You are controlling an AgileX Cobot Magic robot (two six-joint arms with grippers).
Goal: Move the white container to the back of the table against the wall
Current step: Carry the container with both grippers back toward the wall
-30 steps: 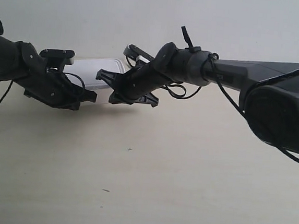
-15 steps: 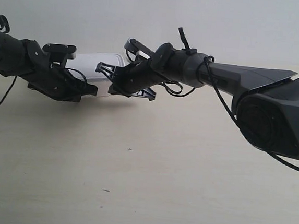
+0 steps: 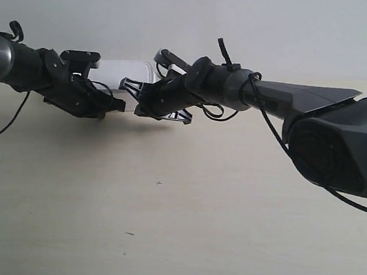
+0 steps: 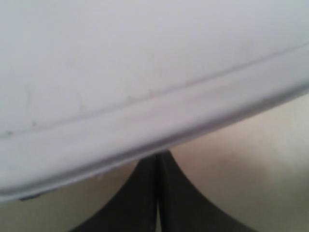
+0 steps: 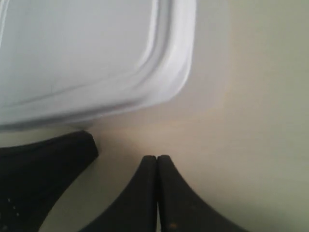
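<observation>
The white container (image 3: 120, 73) lies on the table (image 3: 183, 215) at the back, close to the wall (image 3: 277, 23), half hidden by both arms. The arm at the exterior view's left has its gripper (image 3: 112, 104) low along the container's front side. The arm at the exterior view's right reaches its gripper (image 3: 131, 89) to the container's other end. In the left wrist view the left gripper (image 4: 158, 155) is shut, its tips against the rim of the container (image 4: 145, 72). In the right wrist view the right gripper (image 5: 157, 158) is shut, a short way off a rounded corner of the container (image 5: 96, 53).
A black part of the other gripper (image 5: 43, 169) shows beside the container in the right wrist view. Black cables (image 3: 5, 122) hang from the arms. The large dark arm housing (image 3: 343, 145) fills the exterior view's right side. Tiny dark specks (image 3: 159, 183) dot the tabletop.
Both arms have moved toward the wall, and the white container between them has slid back with them, now higher in the exterior view. Both grippers stay shut.
</observation>
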